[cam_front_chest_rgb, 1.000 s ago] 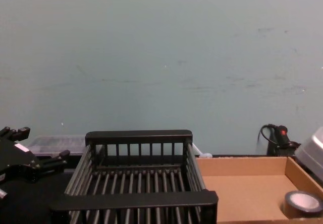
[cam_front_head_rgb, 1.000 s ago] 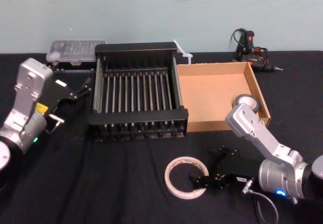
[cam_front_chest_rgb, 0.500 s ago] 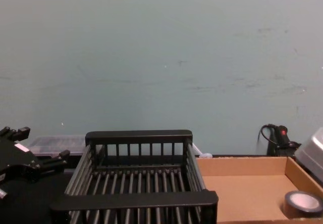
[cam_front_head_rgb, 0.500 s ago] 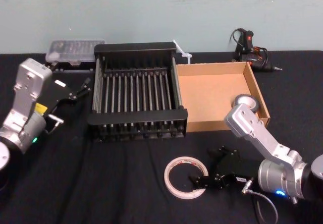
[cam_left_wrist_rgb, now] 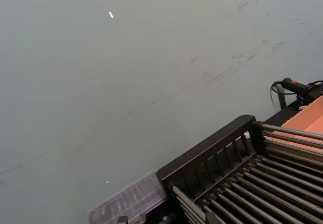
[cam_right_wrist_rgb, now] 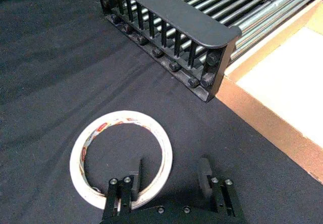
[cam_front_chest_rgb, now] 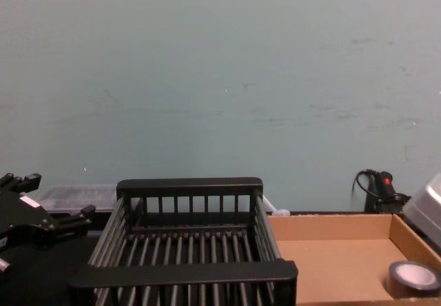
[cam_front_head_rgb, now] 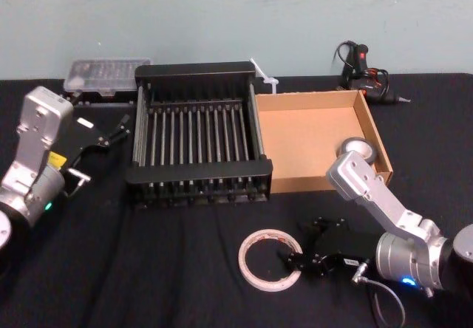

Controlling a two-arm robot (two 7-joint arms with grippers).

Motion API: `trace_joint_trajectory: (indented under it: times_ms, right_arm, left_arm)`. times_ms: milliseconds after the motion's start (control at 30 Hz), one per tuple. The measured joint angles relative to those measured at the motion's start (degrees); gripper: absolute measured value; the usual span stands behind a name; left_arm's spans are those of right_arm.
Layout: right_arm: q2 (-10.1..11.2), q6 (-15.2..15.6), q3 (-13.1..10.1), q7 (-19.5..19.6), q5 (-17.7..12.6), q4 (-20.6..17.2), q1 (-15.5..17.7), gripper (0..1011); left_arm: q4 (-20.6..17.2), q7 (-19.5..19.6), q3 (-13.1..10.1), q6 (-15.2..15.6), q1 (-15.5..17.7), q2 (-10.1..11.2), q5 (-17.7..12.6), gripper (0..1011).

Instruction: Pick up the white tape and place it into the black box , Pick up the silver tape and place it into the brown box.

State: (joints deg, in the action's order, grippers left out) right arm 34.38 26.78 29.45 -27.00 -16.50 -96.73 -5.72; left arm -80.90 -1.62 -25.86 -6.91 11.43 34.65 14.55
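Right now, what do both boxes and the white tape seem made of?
The black box: matte moulded-looking plastic frame; its floor bars gleam grey, possibly metal. The brown box: cardboard, tan, dull, raw-edged. The white tape, at the open right gripper: thin smooth film, red-printed core, perhaps paper.

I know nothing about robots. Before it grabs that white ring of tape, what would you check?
1. Right gripper open: ok.
2. One finger inside the white tape ring, the other outside: ok.
3. Fingers low enough to pinch the ring's wall: cannot tell.
4. Black box has room for it: ok.
5. Silver tape lies in the brown box: ok.
6. Left gripper parked left of the black box: ok.
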Motion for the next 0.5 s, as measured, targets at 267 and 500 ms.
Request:
trace_joint_trajectory:
  times_ms: [267, 500]
  right_arm:
    - [0.0, 0.0, 0.0, 0.0, 0.0, 0.0, 0.0, 481]
    - [0.0, 0.0, 0.0, 0.0, 0.0, 0.0, 0.0, 277]
  left_arm:
    - [0.0, 0.0, 0.0, 0.0, 0.0, 0.0, 0.0, 1001]
    - [0.0, 0.0, 0.0, 0.0, 0.0, 0.0, 0.0, 1001]
